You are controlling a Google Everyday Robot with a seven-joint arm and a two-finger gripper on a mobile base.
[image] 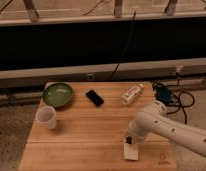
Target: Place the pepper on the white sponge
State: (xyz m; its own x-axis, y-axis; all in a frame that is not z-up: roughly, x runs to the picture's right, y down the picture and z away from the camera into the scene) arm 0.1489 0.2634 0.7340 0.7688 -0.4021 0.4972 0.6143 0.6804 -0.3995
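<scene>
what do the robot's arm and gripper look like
The arm is off-white, made of smooth, thick, rounded tubular segments with a bulbous joint; no cables show on it, only small dark dots. It narrows to a small dark gripper, which sits just above the white sponge near the front edge of the wooden table.
</scene>
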